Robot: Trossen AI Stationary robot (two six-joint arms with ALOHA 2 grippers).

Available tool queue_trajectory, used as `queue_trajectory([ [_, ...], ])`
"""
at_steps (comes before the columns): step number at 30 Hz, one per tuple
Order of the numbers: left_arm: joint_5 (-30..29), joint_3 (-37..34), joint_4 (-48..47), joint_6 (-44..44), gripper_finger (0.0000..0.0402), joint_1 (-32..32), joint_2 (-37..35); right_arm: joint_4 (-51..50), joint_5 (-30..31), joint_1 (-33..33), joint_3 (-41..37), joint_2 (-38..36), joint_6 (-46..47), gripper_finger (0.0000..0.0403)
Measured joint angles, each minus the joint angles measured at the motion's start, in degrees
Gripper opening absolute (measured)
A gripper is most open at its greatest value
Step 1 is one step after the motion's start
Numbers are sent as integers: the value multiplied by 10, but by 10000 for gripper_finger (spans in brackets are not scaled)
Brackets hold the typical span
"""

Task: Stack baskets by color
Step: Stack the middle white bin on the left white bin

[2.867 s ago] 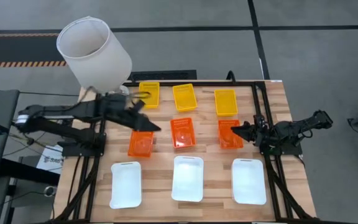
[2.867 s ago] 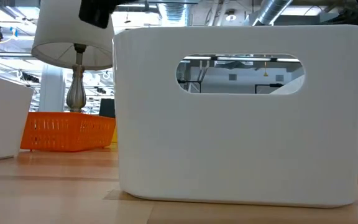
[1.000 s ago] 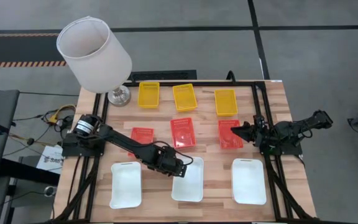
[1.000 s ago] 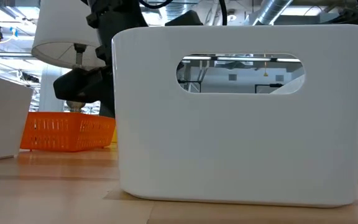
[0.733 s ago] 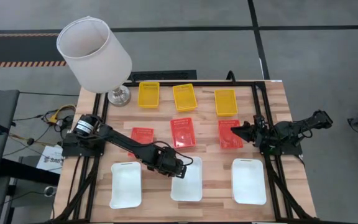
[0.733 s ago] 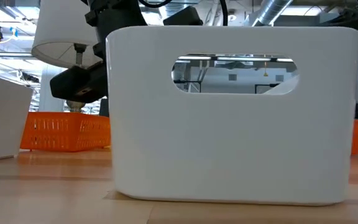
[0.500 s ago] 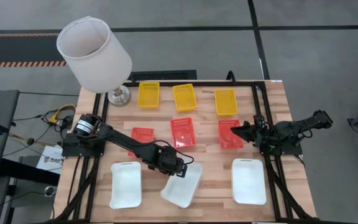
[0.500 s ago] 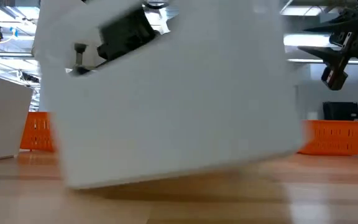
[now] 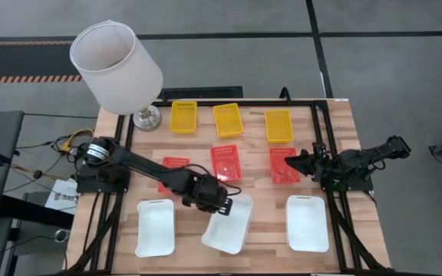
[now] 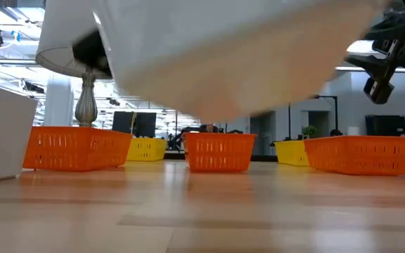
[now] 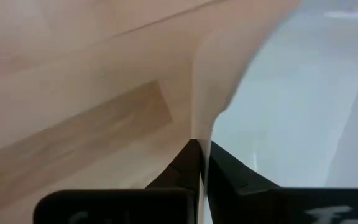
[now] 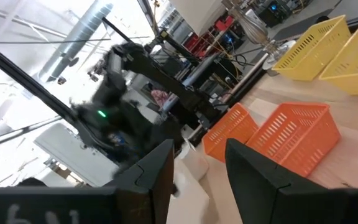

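My left gripper (image 9: 221, 202) is shut on the middle white basket (image 9: 229, 225), which hangs above the table in the near row (image 10: 223, 56). Two more white baskets (image 9: 155, 228) (image 9: 307, 223) rest on their bottoms to either side. Three orange baskets stand in the middle row (image 9: 225, 162) (image 9: 284, 165) (image 9: 176, 164), the left one partly hidden by my left arm. Three yellow baskets (image 9: 183, 116) (image 9: 228, 119) (image 9: 278, 126) stand in the far row. My right gripper (image 9: 288, 161) waits open over the right orange basket (image 12: 197, 168). My left gripper pinches the white basket's thin wall (image 11: 201, 134) near its far left corner, one finger (image 11: 178, 169) outside and one finger (image 11: 232, 173) inside. The fingers come slanting down from the left and far side. The basket is lifted clear of the table and hangs tilted and askew.
A table lamp with a big white shade (image 9: 116, 67) stands at the far left corner on its metal base (image 9: 146, 118). A black frame (image 9: 328, 146) runs along the table's edges. Bare wood lies between the rows.
My left gripper has shut on the middle white basket's wall and then risen. The basket has come off the table, tipped, and turned so its near end swings toward the left. My right arm has kept still.
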Motion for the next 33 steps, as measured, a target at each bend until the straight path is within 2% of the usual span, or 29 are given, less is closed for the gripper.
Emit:
queue_trajectory([
  [4,8,79,-139,32,0,-2,-27,0,0,0,0,0,0,166],
  [7,-6,133,-255,21,0,-6,-50,-4,0,0,0,0,0,166],
  [12,-66,185,-432,-89,0,-41,-80,-15,0,0,0,0,0,168],
  [14,-73,189,-491,-152,0,-65,-93,-15,0,0,0,0,0,167],
  [19,-95,161,-494,-285,0,-133,-118,-15,1,0,0,0,0,165],
  [26,-28,107,-493,-407,0,-220,-118,-16,2,-1,0,0,1,165],
  [33,1,95,-490,-494,0,-285,-126,-16,2,-1,0,0,1,162],
])
